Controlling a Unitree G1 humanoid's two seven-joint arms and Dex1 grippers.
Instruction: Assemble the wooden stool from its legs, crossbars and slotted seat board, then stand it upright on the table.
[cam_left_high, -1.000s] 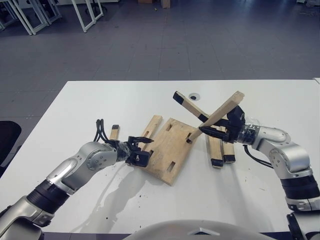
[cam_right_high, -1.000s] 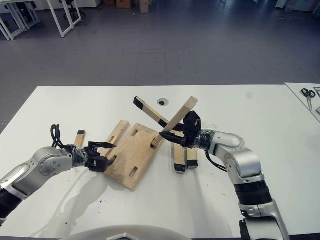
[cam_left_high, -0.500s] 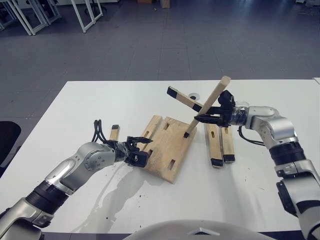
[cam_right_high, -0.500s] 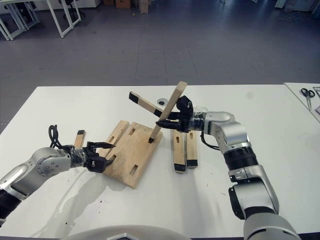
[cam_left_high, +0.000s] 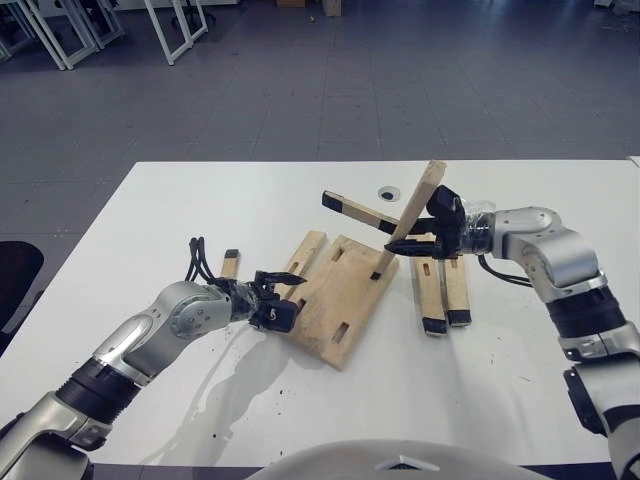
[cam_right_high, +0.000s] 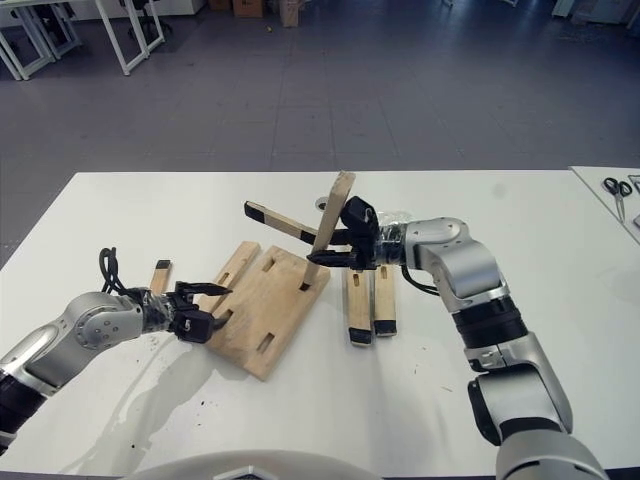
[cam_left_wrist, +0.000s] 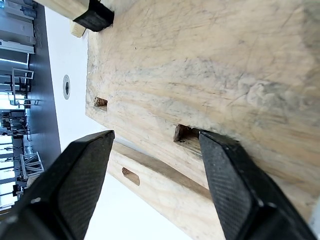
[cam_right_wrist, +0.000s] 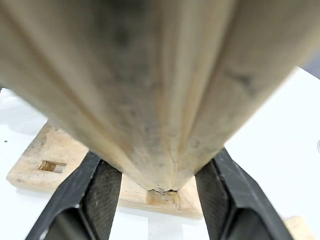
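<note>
Though tilted, leg (cam_right_wrist: 150, 90) at board slot (cam_right_wrist: 165, 198)

Pale, grainy seat board (cam_left_high: 340, 300), dark slots, against a plain white table (cam_left_high: 180, 200). The held leg (cam_left_high: 412, 215) is light wood, black-capped at its foot (the loose legs (cam_left_high: 432, 290) have the same caps). The right gripper (cam_left_high: 400, 243) is black.

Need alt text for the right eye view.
Right tool holds a wooden leg nearly upright, its lower end at the seat board on a white table. Open left tool sits at the board's left edge.
</note>
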